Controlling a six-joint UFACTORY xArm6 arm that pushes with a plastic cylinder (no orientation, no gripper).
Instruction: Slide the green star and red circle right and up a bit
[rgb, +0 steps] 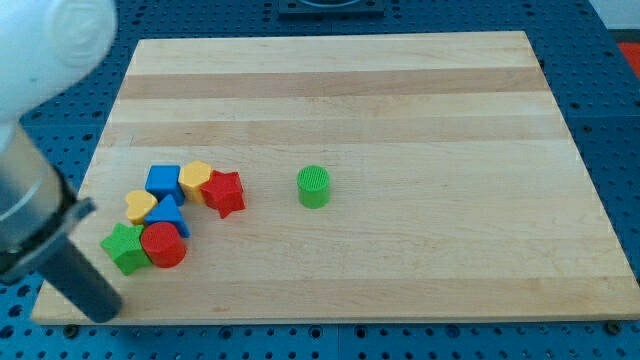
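Rod tip (100, 312) blurred, at wooden worktop (400, 100) edge, lower-left of touching green star block (124, 247) and red circle block (164, 245); blue perforated base (610, 80) surrounds.

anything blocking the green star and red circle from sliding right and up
Yes. The blue triangle sits directly up-right of the green star and touches the red circle; the red star lies further along. My tip is below-left.

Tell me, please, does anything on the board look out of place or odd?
Nothing looks damaged or spilled. The green cylinder stands alone mid-board, apart from the cluster at the view's lower left, where the green star touches the red circle. My tip sits at the board's lower-left edge, below the star.
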